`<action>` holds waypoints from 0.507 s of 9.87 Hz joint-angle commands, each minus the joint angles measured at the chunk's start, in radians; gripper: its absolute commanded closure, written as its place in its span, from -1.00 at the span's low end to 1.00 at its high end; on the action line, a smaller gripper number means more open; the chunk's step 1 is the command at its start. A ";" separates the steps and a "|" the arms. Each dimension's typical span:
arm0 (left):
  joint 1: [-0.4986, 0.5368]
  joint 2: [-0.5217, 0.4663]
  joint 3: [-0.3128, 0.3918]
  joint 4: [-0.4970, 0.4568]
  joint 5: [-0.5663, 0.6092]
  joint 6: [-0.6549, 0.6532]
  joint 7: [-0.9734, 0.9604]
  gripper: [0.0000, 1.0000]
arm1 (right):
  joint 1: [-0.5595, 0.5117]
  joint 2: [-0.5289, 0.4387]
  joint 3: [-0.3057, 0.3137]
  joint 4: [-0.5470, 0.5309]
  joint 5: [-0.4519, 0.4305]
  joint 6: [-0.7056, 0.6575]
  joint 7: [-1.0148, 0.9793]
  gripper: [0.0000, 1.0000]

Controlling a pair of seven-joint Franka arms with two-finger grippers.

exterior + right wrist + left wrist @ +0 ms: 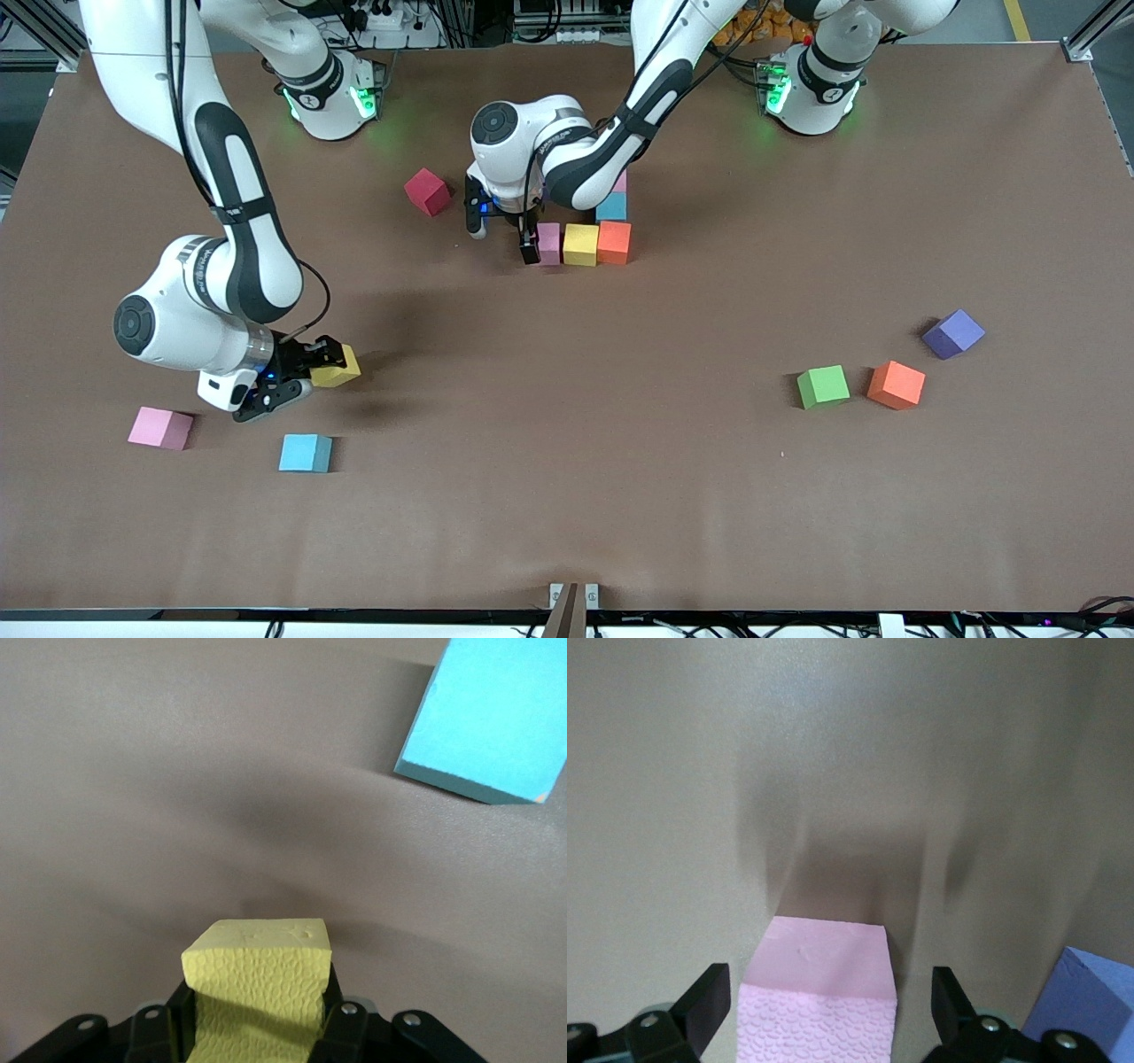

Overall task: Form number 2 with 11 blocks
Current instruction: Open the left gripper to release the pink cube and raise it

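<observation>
Brown table (567, 496): left gripper (505, 235) open around the pink block (819, 992), arm hiding part of the row; right gripper (297, 377) pinching a yellow block (261, 983).

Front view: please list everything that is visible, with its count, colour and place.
Row blocks: 3, pink, yellow, orange, mid-table.
Blocks just farther than orange: 2, light blue, pink partly hidden.
Red block: 1, near the row, toward right arm's end.
Left-arm-end blocks: 3, purple, green, orange.
Right-arm-end blocks: 2, pink, light blue.
Table: 1, brown.
Left gripper: open, around row's pink.
Right gripper: shut on yellow block.
</observation>
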 commanded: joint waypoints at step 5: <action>0.000 -0.118 -0.001 0.029 -0.070 -0.029 -0.064 -1.00 | 0.123 -0.070 0.004 -0.009 -0.013 -0.057 0.308 0.61</action>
